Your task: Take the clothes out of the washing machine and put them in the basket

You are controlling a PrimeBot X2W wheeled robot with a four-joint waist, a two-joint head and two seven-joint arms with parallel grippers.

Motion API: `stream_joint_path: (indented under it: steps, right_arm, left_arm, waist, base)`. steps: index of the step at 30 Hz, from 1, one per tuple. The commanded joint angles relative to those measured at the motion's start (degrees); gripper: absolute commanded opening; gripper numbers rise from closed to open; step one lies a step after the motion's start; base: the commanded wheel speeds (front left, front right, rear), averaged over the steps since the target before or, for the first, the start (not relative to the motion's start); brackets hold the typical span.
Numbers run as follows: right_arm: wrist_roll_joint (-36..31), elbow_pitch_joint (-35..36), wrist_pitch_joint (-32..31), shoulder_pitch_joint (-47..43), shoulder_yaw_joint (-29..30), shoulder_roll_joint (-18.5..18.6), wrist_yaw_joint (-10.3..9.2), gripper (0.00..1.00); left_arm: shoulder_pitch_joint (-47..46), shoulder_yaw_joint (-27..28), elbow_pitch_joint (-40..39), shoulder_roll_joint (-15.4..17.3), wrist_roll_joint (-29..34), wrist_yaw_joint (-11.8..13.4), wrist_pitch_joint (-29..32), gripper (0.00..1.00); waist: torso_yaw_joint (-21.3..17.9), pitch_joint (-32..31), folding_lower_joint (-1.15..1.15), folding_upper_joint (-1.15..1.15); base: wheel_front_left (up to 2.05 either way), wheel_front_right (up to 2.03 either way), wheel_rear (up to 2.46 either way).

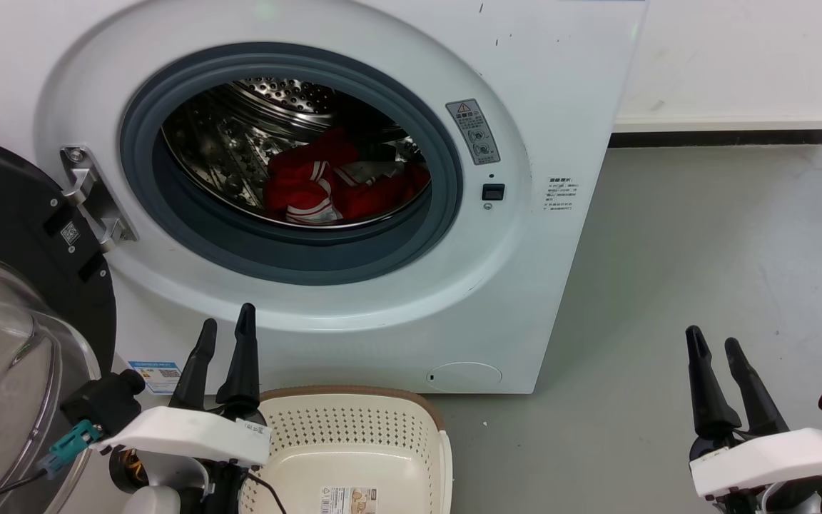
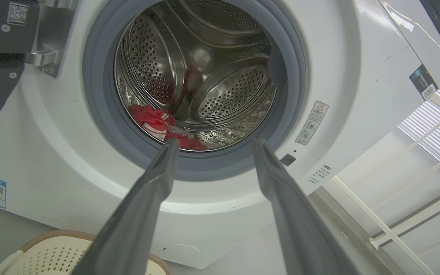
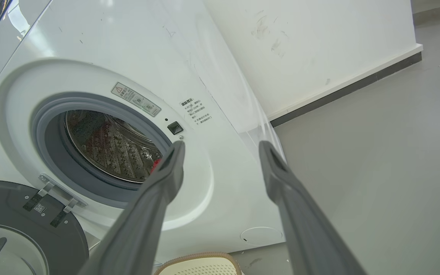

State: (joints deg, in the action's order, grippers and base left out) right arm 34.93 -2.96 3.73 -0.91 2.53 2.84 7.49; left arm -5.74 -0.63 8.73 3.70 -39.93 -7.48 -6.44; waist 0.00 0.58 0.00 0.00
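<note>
- Grey, smooth floor [image 1: 703, 250] runs back to a white wall [image 1: 739, 57] with a dark skirting strip along its foot.
- The washing machine [image 1: 561, 107] stands on this floor. It is white, and a grey gasket [image 1: 447, 214] rings its round porthole in front of a perforated steel drum [image 1: 275, 93].
- A warning sticker [image 1: 473, 130] sits just right of the gasket.
- Its door [image 1: 11, 207], black-rimmed with a bulging glass bowl, is swung wide open to the robot's left on a metal hinge [image 1: 93, 196].
- The clothes [image 1: 311, 182] lie as a red heap with white-and-red striped trim on the bottom of the drum, wholly inside the machine.
- The basket [image 1: 354, 428], cream with a brown rim, sits on the floor just in front of the machine, below the porthole. A paper label [image 1: 348, 500] shows on its bottom.
- The left gripper [image 1: 227, 318] hovers above the basket's left rear corner and points towards the porthole. Its two dark fingers are spread, with open air between them.
- The right gripper [image 1: 712, 337] hangs over bare floor, well to the right of the machine and the basket, and its fingers are likewise spread apart.
</note>
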Motion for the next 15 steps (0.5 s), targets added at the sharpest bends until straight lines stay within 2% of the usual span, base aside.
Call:
stream_joint_path:
  steps: [1, 15]
  right_arm:
    - [-1.9, 1.2, 0.1, 0.0, -0.1, 0.1, 0.00, 1.00]
    - [-12.1, 3.9, -0.2, -1.3, 0.1, 0.1, 0.00, 1.00]
  left_arm:
    - [-1.2, 0.1, -0.8, 0.2, 1.6, 0.0, -0.5, 1.00]
    - [-1.4, -0.1, -0.5, 0.5, 12.4, 0.6, -2.7, 1.00]
  waist:
    - [0.0, 0.0, 0.00, 0.00]
    - [0.0, 0.1, 0.00, 0.00]
  base:
    - [0.00, 0.00, 0.00]
    - [0.00, 0.00, 0.00]
